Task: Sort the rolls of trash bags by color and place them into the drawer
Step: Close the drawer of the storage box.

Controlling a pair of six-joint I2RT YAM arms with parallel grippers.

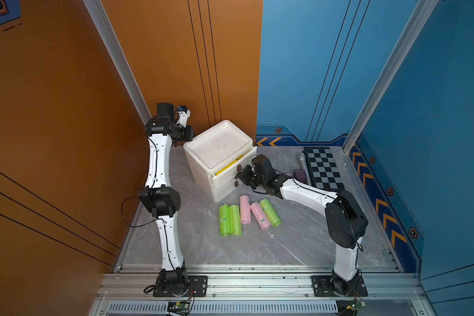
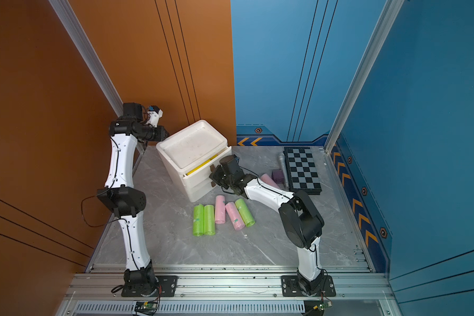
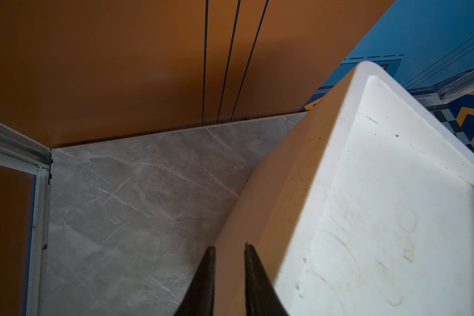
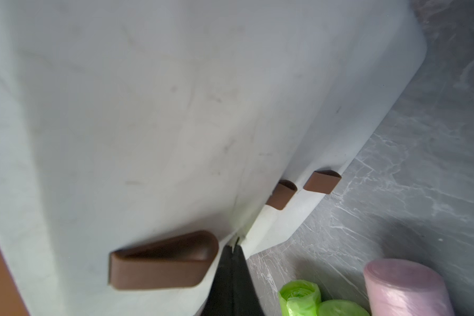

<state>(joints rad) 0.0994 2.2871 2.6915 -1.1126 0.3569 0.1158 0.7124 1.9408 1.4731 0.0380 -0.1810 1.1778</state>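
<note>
Right pincer (image 4: pixel 234 247) closed, empty, tip at drawer (image 4: pixel 121 164) front beside brown handle (image 4: pixel 162 260); left pincer (image 3: pixel 229 247) slightly parted, empty.

The cabinet (image 1: pixel 219 147) stood at the table's (image 1: pixel 203 246) back; five rolls (image 1: pixel 245 209) lay before it, one roll (image 1: pixel 229 165) in its top drawer (image 1: pixel 225 180); board (image 1: pixel 324 169), mic (image 1: pixel 303 164) and cube (image 1: pixel 300 175) lay right; my right gripper (image 4: pixel 234 246) sat at its front.

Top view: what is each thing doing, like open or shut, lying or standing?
top drawer: partly open.
yellow roll: lying inside the top drawer.
green rolls: three, lying on the table.
pink rolls: two lying among the green ones, a third beyond the right arm.
left pincer: slightly open, empty, beside the cabinet.
right pincer: shut, empty, tip at the top drawer's front.
</note>
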